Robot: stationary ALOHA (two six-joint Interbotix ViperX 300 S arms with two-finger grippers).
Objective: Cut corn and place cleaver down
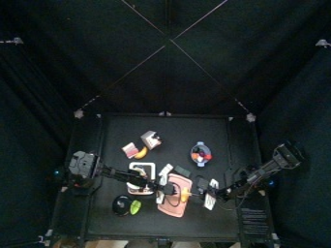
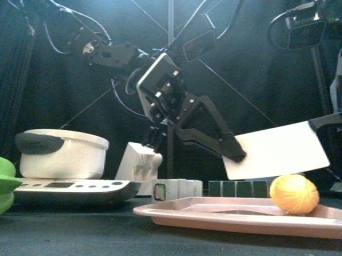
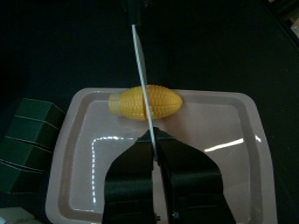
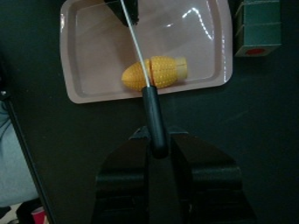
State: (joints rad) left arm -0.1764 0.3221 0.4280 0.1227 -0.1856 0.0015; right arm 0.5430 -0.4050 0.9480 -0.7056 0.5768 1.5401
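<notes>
From above, both arms meet over the pink board [image 1: 196, 208] at the table's near edge. From the front, the corn [image 2: 295, 194] lies on the board's [image 2: 201, 212] right part, with the cleaver [image 2: 281, 150] just over it. The left gripper [image 2: 238, 152] is narrowly closed on the blade's left end. The left wrist view shows the blade edge-on across the corn [image 3: 147, 101]. In the right wrist view, the right gripper [image 4: 152, 140] clamps the dark handle.

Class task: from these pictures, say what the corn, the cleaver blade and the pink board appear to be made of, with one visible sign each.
Corn: probably moulded plastic, ridged, slight sheen.
Cleaver blade: likely plastic, flat matt white.
Pink board: glossy plastic, bright reflections.
</notes>
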